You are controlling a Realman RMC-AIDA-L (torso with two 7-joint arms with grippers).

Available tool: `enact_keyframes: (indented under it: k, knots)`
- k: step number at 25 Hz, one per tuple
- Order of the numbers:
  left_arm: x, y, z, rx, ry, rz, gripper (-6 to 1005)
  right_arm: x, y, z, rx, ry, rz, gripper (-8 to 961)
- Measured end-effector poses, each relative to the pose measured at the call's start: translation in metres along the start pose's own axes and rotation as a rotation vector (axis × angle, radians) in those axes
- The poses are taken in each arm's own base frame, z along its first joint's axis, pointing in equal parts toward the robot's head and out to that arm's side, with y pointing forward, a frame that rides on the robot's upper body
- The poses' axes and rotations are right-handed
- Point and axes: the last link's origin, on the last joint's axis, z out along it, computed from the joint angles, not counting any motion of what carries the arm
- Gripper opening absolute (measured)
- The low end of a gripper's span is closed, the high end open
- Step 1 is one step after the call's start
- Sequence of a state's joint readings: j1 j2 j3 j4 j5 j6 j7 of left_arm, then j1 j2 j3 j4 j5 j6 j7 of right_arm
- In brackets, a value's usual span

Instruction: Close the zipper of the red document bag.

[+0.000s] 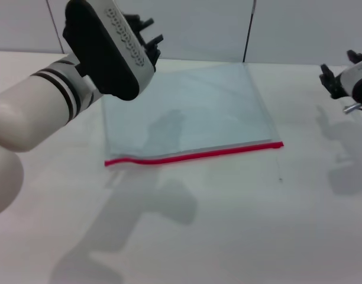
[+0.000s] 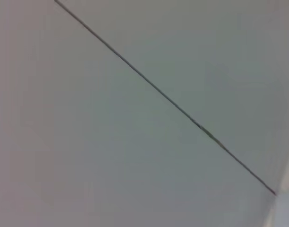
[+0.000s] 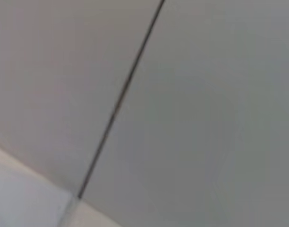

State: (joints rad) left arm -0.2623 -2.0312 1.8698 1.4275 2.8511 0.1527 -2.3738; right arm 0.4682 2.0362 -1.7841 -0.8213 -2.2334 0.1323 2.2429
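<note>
White counter fills my view, backed by pale wall panels. I see the red document bag lying flat mid-counter, zipper along its near edge. Left gripper hovers above its far-left corner, right gripper waits well apart; the left's fingers are barely open, the right's about half open.

Bare lab-like space: white table, grey panelled wall.

Bare table before zipper

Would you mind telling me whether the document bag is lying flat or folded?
Flat and spread: the red document bag lies unfolded on the table, its zipper along the near edge.
</note>
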Motion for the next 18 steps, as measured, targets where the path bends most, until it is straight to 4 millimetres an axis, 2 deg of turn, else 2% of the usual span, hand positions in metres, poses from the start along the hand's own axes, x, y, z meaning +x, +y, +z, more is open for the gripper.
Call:
enact_keyframes:
  k: [4,7,10,12,14,18]
  knots:
    - [0.002,-0.009,-0.004,0.086,0.080,-0.184,195,-0.005,0.015,-0.006,0.041,-0.076,0.064,553]
    - [-0.008,-0.014,-0.005,0.158,0.115,-0.317,245,-0.008,0.021,-0.015,0.104,-0.146,0.109,570]
    - [-0.026,-0.010,-0.007,0.247,0.143,-0.439,378,-0.009,0.030,-0.031,0.171,-0.263,0.164,566]
    - [-0.039,-0.002,-0.013,0.308,0.171,-0.499,467,-0.003,0.035,-0.041,0.194,-0.319,0.216,564]
    - [-0.057,0.004,-0.023,0.397,0.226,-0.547,713,0.005,0.036,-0.047,0.203,-0.346,0.267,561]
    - [-0.068,0.008,-0.031,0.440,0.274,-0.622,741,0.014,0.038,-0.055,0.209,-0.384,0.333,560]
